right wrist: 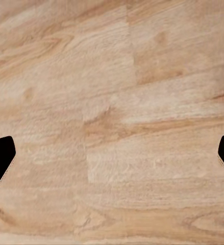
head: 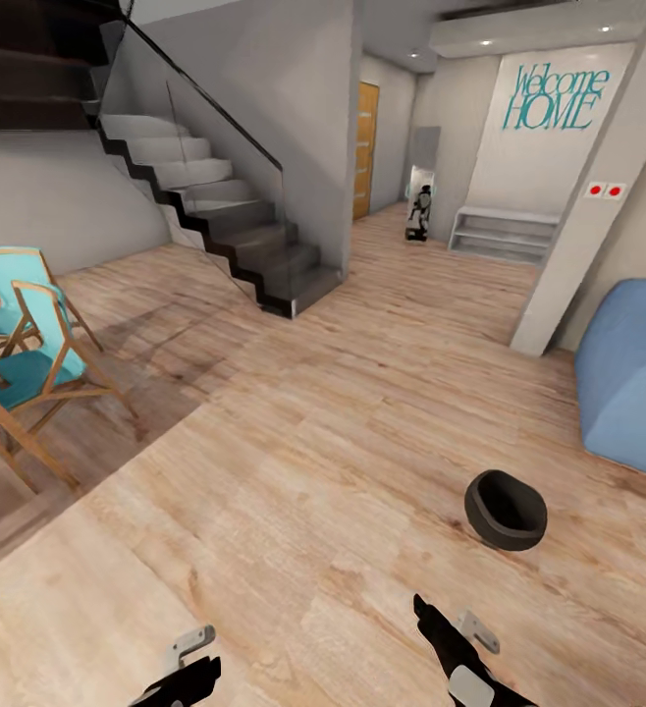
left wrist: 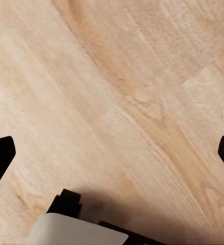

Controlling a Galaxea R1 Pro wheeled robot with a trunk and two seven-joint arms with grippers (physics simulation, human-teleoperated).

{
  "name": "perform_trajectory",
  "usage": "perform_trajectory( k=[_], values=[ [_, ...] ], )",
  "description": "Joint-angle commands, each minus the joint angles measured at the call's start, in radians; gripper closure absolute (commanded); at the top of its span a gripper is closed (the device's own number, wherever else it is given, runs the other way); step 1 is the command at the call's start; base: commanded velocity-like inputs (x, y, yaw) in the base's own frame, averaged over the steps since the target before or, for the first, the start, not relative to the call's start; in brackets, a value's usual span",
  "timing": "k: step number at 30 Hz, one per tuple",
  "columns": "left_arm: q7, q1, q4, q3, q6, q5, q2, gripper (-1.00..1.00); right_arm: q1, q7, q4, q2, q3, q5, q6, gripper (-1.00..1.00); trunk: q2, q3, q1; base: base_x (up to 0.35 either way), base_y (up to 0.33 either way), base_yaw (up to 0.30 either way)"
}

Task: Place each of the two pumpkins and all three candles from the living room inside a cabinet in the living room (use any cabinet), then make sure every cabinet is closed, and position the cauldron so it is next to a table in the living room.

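Observation:
The black-grey cauldron point(head: 505, 509) sits on the wood floor at the right, its wide mouth tipped toward me. My right gripper point(head: 456, 628) hangs low in the head view, short of the cauldron and slightly left of it. My left gripper point(head: 190, 663) is at the bottom left. In both wrist views, the left gripper point(left wrist: 112, 155) and the right gripper point(right wrist: 112, 155) are open, their dark fingertips wide apart over bare floorboards with nothing between them. The pumpkins, candles, cabinet and coffee table are out of view.
Two turquoise wooden chairs point(head: 28, 353) stand at the left. A dark staircase point(head: 215, 216) rises behind them. A blue soft seat point(head: 632, 378) and a grey pillar point(head: 583, 226) are at the right. A white low shelf point(head: 505, 234) stands by the far wall.

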Motion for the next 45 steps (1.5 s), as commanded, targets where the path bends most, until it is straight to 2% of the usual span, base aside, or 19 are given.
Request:
perform_trajectory(
  k=[1,28,45],
  values=[
    [0.01,0.0,-0.003,-0.007,0.003,0.008,0.002,-1.0,-0.001,0.005,0.002,0.0,0.006,-0.01,-0.004,-1.0,-0.001,-0.001,0.001,0.315,-0.075,-0.28],
    [0.01,0.0,-0.001,-0.008,0.003,0.009,0.001,-1.0,-0.001,0.005,0.002,0.001,0.006,-0.011,-0.004,-1.0,-0.001,-0.001,0.001,0.315,-0.074,-0.28],
    [0.01,0.001,-0.001,-0.008,0.003,0.009,0.001,-1.0,-0.001,0.005,0.002,-0.001,0.005,-0.011,-0.004,-1.0,-0.001,-0.001,0.001,0.317,-0.005,-0.28]
  ],
)
